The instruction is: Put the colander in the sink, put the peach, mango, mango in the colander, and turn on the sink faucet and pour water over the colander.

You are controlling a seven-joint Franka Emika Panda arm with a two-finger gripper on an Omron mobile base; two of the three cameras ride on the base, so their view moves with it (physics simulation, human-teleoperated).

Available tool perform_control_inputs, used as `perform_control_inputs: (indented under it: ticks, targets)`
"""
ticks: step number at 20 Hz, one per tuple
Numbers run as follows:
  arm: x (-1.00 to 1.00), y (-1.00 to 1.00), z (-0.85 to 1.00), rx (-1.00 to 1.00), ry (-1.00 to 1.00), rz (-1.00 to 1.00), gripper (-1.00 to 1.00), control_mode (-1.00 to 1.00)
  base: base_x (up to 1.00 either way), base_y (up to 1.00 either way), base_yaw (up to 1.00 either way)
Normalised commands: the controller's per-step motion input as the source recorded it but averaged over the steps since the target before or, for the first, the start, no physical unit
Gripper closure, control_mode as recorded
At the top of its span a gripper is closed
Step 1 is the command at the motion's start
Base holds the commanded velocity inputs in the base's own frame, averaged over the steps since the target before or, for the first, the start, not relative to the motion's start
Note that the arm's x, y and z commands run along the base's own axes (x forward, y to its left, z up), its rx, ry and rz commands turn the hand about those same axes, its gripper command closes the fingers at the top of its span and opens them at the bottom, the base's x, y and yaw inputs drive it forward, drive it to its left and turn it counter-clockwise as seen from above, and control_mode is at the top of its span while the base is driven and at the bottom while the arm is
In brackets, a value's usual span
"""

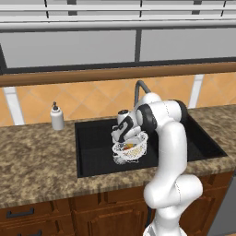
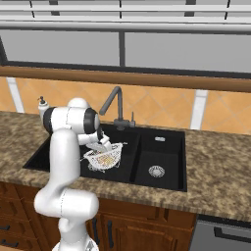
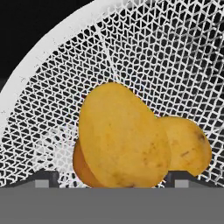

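Colander (image 1: pixel 131 148) seated in the left basin of the sink (image 1: pixel 94 147), toward its right side, close to the divider. Inside, in the hand view, a large mango (image 3: pixel 122 138) in front, a second mango (image 3: pixel 186 146) behind it to the right, and a darker orange curve of the peach (image 3: pixel 81 168) peeking out at the lower left, all three touching. White mesh wall (image 3: pixel 175 57) rising behind the fruit, thick rim (image 3: pixel 39 70) arcing to the left, black basin beyond.

Claw (image 1: pixel 123 133) lowered right over the colander's mouth, the front mango sitting between the two tips (image 3: pixel 46 179); tips set wide, either side of the fruit, but whether gripping it or free, cannot tell.

Open black floor left of the colander; right basin (image 2: pixel 159 162) with its silver drain (image 2: pixel 156 171) bare. Sink faucet (image 2: pixel 115 105) standing at the far edge, spout bent over the left basin, just behind the arm's wrist. Soap dispenser (image 1: pixel 57 117) on the granite table (image 1: pixel 37 161) far left of the sink, well apart from the colander.
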Motion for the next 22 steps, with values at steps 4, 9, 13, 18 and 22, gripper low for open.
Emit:
perform_control_inputs:
  ticks: [4, 9, 13, 18, 22]
  targets:
    - [-0.08, -0.08, 0.0, 0.0, 0.0, 0.0, -1.0, -1.0, 0.0, 0.0, 0.0]
    - [-0.34, -0.2, 0.0, 0.0, 0.0, -0.04, -1.0, -1.0, 0.0, 0.0, 0.0]
    - [-0.25, -0.25, 0.0, 0.0, 0.0, -0.06, -1.0, -1.0, 0.0, 0.0, 0.0]
    - [-0.04, 0.0, 0.48, 0.0, -0.05, -0.02, -1.0, -1.0, 0.0, 0.0, 0.0]
    - [-0.05, 0.0, 0.78, 0.0, 0.0, 0.0, -1.0, -1.0, 0.0, 0.0, 0.0]
